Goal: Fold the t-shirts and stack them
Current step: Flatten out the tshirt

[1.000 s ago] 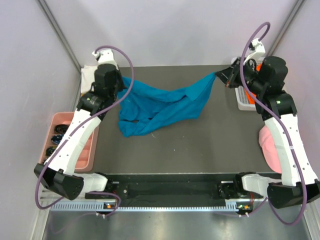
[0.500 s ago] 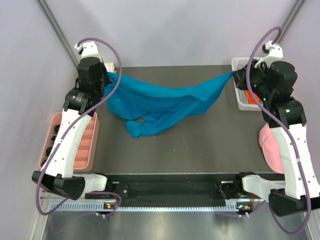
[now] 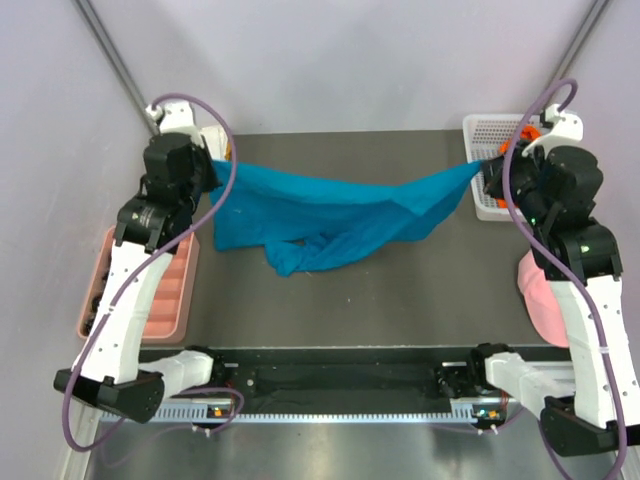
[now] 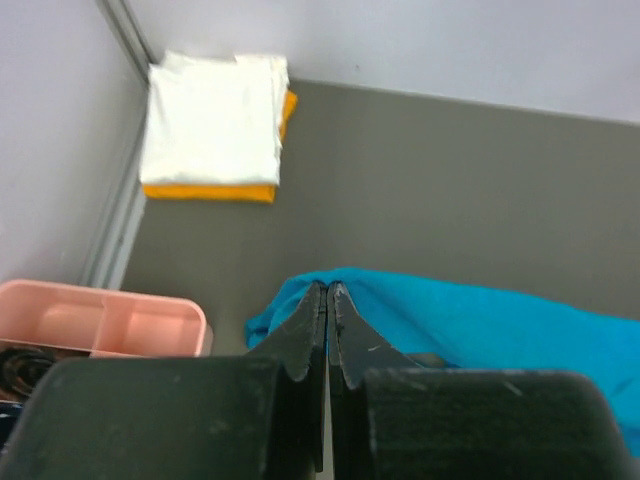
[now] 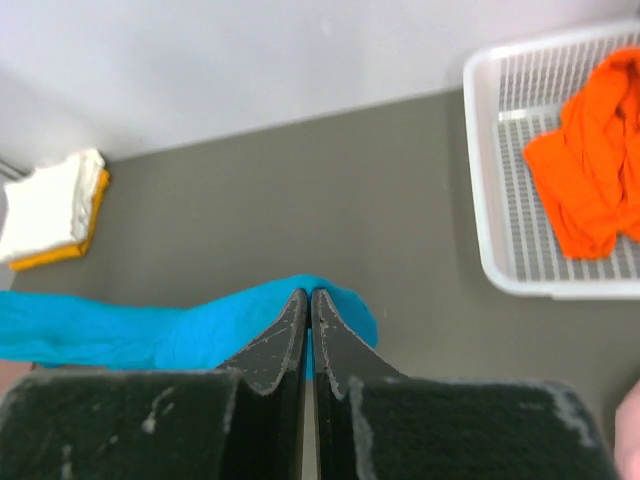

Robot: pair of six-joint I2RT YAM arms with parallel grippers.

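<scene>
Two tools share the work: the left tool (image 4: pixel 327 290) and the right tool (image 5: pixel 308 295) are each pinched tight on one end of the teal shirt (image 3: pixel 330 210). It hangs stretched between them over the desk (image 3: pixel 400 300), with its bunched middle sagging low. This looks like the spreading step ahead of folding. The next move, I judge, calls for lowering the shirt flat and smooth. A white shirt (image 4: pixel 212 115) lies folded on a yellow-orange shirt (image 4: pixel 210 190) in the far left corner, and an orange shirt (image 5: pixel 590 160) waits in the basket (image 5: pixel 500 250).
</scene>
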